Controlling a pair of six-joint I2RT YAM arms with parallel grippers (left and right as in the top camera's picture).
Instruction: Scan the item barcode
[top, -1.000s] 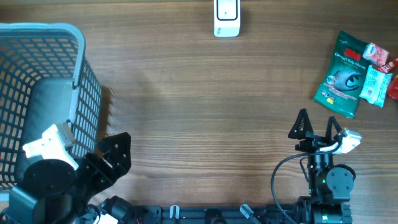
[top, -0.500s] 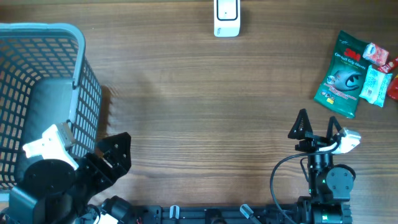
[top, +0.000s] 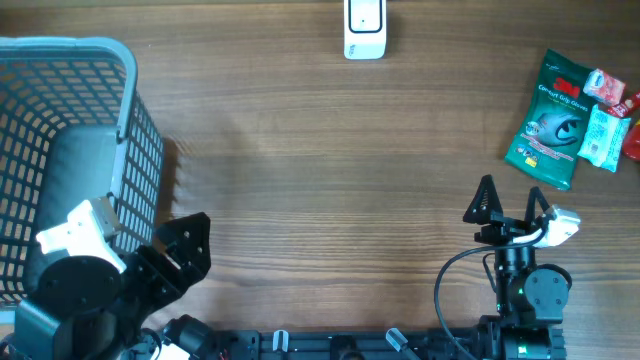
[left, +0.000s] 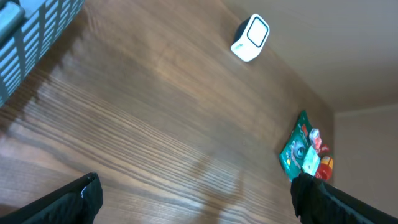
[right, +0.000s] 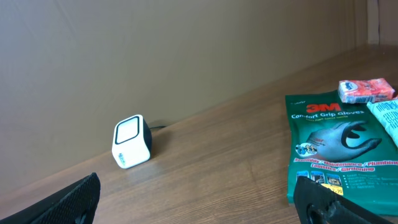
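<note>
- From overhead, my left gripper (top: 185, 245) sits at the near left corner of the desk (top: 300, 170), fingers spread and holding nothing.
- My right gripper (top: 513, 195) is at the near right, also released and empty, its tips pointing towards the far edge.
- Only the overhead view shows most of the blue-grey basket (top: 70, 45). It stands at the left edge, and my left arm overlaps its near side. My left wrist camera catches just one corner of its lattice, at the upper left.
- The white scanner (top: 364, 30) stands at the far edge of the desk, near the middle. From above I see only its top. My right wrist camera shows its square pale window facing the desk, with the wall (right: 186, 50) behind it.
- The green glove packet (top: 550, 120) lies flat on the far right of the desk, well apart from both grippers and from the scanner.
- The right wrist view makes its print readable: "3M Comfort Grip Gloves". In the left wrist view it is a small green patch.
- A pink packet (top: 605, 85) and a pale teal packet (top: 603, 137) lie against the glove packet's right side, and the teal one overlaps its edge.
- Overhead shows a red item (top: 632, 140) at the frame's right edge; it is too cropped there to identify.
</note>
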